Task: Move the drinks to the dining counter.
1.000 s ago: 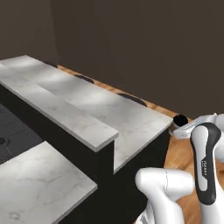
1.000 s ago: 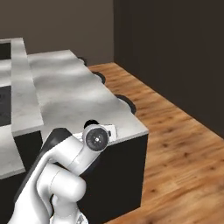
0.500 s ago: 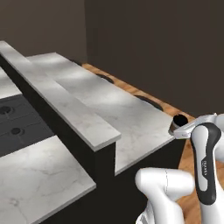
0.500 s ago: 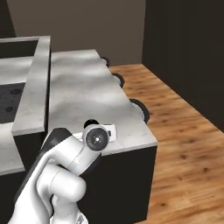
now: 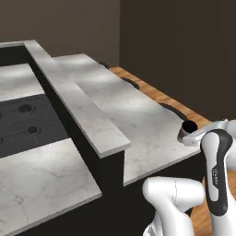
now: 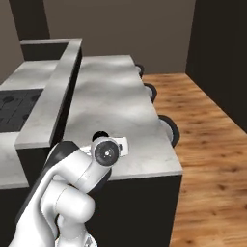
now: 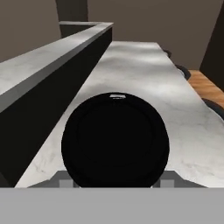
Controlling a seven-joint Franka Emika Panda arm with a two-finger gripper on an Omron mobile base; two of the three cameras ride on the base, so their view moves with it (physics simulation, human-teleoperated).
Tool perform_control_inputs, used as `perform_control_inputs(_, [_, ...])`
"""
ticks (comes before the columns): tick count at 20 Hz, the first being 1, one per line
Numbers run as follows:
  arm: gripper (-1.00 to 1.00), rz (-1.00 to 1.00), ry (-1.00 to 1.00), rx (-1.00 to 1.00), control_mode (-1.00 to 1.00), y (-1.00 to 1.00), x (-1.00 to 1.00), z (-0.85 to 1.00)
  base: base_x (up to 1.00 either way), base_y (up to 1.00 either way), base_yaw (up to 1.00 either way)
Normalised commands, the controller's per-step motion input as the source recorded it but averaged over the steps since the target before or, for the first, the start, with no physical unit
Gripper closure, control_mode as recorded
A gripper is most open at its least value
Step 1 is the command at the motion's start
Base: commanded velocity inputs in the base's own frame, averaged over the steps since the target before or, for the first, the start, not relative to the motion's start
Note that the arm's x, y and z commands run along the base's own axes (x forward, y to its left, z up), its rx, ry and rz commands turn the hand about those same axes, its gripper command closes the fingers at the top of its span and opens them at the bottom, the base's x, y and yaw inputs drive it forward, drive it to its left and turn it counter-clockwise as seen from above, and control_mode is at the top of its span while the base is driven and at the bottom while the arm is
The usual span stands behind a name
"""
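Note:
The brown paper cup shows as a round dark lid in the middle of the hand view. My gripper is shut on it, and pale finger parts flank its lower sides. From the left base the lid peeks above the hand, over the near corner of the dining counter. From the right base a dark spot of the cup sits behind the wrist, over the marbled counter. The counter stretches ahead, bare.
A raised narrow ledge runs along the counter's left side, with a black cooktop beyond it. Dark round stools line the counter's outer edge above wooden floor.
Both base views have swung, so the camera moved: the counter now runs lengthwise ahead. The arm keeps its pose and still holds the cup.

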Motion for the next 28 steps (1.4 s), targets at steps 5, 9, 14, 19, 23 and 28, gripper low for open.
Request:
perform_control_inputs(5, [1.0, 0.0, 0.0, 0.0, 1.0, 0.0, 0.0, 0.0, 0.6, 0.0, 0.33])
perform_control_inputs(9, [1.0, 0.0, 0.0, 0.0, 1.0, 0.0, 0.0, 0.0, 0.45, 0.0, 0.31])
perform_control_inputs(14, [1.0, 0.0, 0.0, 0.0, 1.0, 0.0, 0.0, 0.0, 0.12, 0.0, 0.2])
perform_control_inputs(19, [1.0, 0.06, 0.0, 0.0, -1.0, 0.0, 0.0, 0.0, 0.0, 0.0, 0.06])
perform_control_inputs(23, [1.0, 0.01, 0.0, 0.0, -1.0, 0.0, 0.05, 0.0, 0.0, 0.0, 0.0])
perform_control_inputs(28, [1.0, 0.0, 0.03, 0.0, -1.0, 0.0, 0.32, -0.03, 0.0, 0.0, 0.0])
